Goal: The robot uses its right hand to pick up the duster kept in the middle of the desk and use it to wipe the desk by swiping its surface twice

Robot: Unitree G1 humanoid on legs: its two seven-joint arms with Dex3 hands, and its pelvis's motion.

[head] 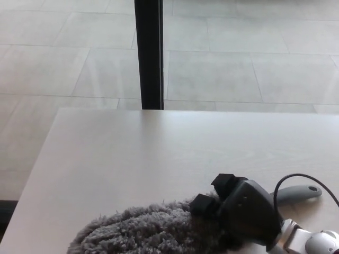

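A fluffy grey duster (pixel 143 230) lies along the near edge of the pale wooden desk (pixel 159 153), its head stretching to the left. Its grey handle (pixel 296 193) sticks out to the right behind my right hand (pixel 241 211). That black hand is shut on the duster where the head meets the handle, and it hides the joint. A black cable (pixel 302 179) loops above the wrist. My left hand does not show.
Beyond the desk's far edge a black vertical post (pixel 149 53) rises from a tiled floor (pixel 238 63). The desk's left edge (pixel 32 174) runs diagonally, with floor beside it.
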